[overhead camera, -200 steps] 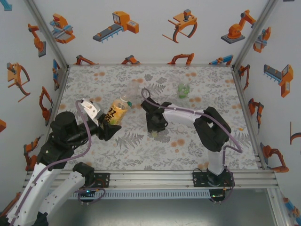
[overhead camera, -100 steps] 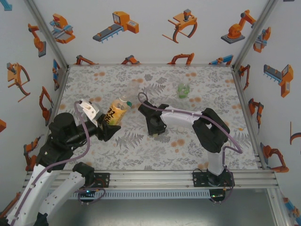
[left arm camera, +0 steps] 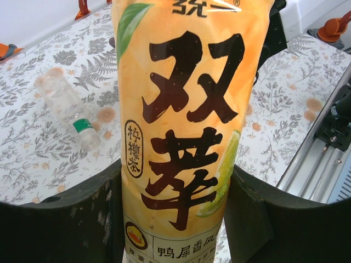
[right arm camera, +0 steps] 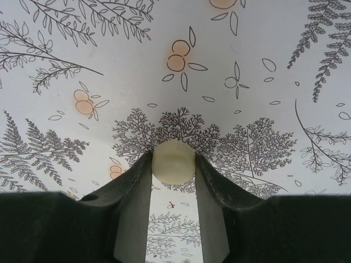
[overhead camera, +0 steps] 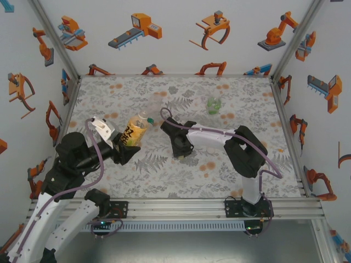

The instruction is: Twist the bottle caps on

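My left gripper is shut on the amber bottle, which tilts up and away with its open neck toward the table's middle. In the left wrist view its yellow label with dark writing sits between the two black fingers. My right gripper points down at the table middle. The right wrist view has its fingertips pressed against both sides of a white bottle cap that rests on the patterned table.
A clear bottle lies on its side behind the amber one; it is also at the left of the left wrist view. A clear cup with green spots is at the back right. The metal rail runs along the near edge.
The right gripper shifted slightly left and its fingers closed in onto the white cap. The left arm and amber bottle stayed put.
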`<state>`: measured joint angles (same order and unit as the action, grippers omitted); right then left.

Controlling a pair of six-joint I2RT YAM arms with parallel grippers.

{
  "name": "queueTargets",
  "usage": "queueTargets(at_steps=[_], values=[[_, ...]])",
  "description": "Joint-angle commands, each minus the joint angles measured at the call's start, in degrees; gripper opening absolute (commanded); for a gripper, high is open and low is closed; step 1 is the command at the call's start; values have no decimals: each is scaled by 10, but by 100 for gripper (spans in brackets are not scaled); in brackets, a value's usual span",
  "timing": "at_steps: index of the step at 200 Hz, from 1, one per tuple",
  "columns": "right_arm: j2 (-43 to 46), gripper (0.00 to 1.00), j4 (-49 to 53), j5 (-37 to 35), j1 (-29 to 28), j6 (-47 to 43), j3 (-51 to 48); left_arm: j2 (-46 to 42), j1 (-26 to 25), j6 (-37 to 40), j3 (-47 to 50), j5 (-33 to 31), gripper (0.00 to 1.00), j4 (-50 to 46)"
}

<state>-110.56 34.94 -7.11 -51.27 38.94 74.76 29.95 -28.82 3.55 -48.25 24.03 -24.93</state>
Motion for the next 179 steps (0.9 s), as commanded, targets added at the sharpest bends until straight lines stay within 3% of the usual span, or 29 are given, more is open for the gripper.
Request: queueTargets(at_steps=[1, 92, 125, 148, 179], values=[[27, 25, 40, 8, -1, -10, 2, 2, 3, 23, 5, 22, 0, -2], [261, 20, 9, 65, 18, -152, -42, 76, 0, 135, -12, 97, 0, -51], [401, 16, -80, 71, 18, -232, -106, 99, -9, 182, -23, 131, 0, -70], [497, 15, -139, 122, 18, -296, -142, 112, -24, 199, -31, 134, 0, -78], [537, 14, -90, 220, 18, -402, -90, 132, -65, 212, -43, 119, 0, -81]])
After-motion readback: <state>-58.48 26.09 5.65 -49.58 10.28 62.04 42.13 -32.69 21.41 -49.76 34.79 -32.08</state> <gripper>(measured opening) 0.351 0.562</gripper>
